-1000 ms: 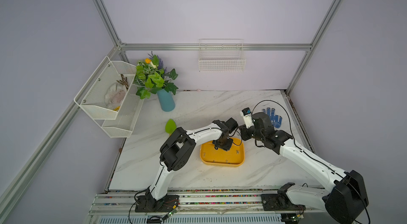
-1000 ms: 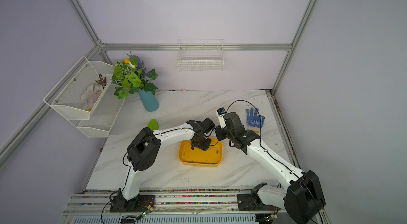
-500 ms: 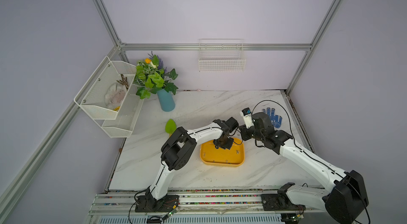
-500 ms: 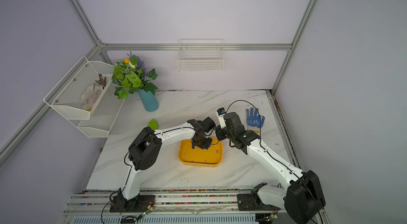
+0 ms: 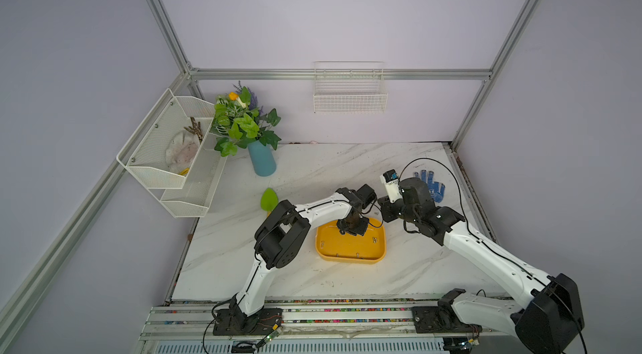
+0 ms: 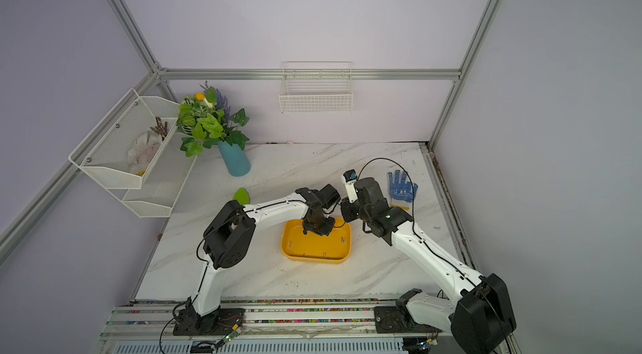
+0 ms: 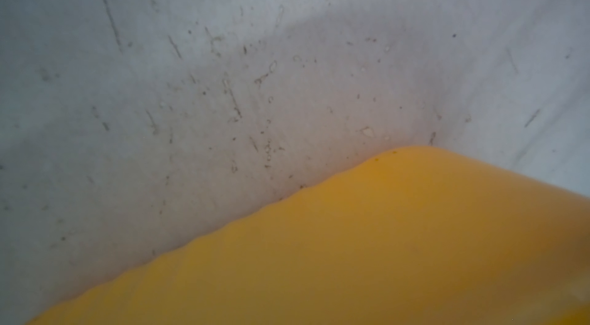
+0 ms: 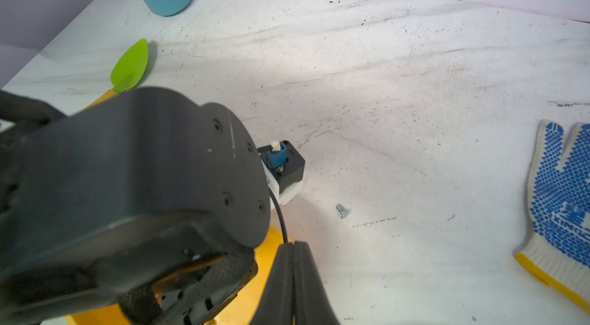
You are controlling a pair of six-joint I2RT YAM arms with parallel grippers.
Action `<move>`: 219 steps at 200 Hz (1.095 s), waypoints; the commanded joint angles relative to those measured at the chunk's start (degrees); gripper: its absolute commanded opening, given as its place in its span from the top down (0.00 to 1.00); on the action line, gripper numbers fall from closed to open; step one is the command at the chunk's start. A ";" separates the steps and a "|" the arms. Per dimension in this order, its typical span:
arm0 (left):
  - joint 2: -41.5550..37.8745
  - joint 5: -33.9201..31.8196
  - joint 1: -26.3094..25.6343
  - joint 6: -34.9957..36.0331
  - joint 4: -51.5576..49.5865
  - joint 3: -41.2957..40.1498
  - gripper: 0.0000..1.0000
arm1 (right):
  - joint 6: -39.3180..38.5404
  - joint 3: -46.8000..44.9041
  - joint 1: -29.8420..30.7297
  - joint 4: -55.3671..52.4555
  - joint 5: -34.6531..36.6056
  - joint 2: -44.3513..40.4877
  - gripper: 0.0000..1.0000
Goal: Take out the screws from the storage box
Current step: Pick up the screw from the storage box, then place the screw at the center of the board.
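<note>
Storage box [image 5: 347, 259] with left claw [image 5: 352, 230] down inside — pinched together, catch unclear — right claw [image 8: 293, 247] closed too, empty

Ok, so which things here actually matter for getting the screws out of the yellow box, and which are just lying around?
Part of the job: storage box; screws inside it; loose screw on the table; left claw, shut, down in the box; right claw, shut, by its rim.

Lying about: blue-dotted glove; green spatula; blue vase of leaves; white wire baskets.
</note>
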 commanded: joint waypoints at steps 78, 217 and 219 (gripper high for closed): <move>-13.01 -0.26 4.35 -2.37 -7.17 2.18 1.00 | 0.63 -1.95 -0.09 1.22 0.05 -1.60 0.94; -0.87 -5.56 18.35 6.33 -8.10 11.00 1.00 | -0.38 -5.99 1.92 3.42 -10.70 -0.07 0.90; -0.63 -5.56 18.44 6.35 -8.03 10.92 1.00 | -0.59 -6.04 2.10 3.51 -11.10 -0.02 0.90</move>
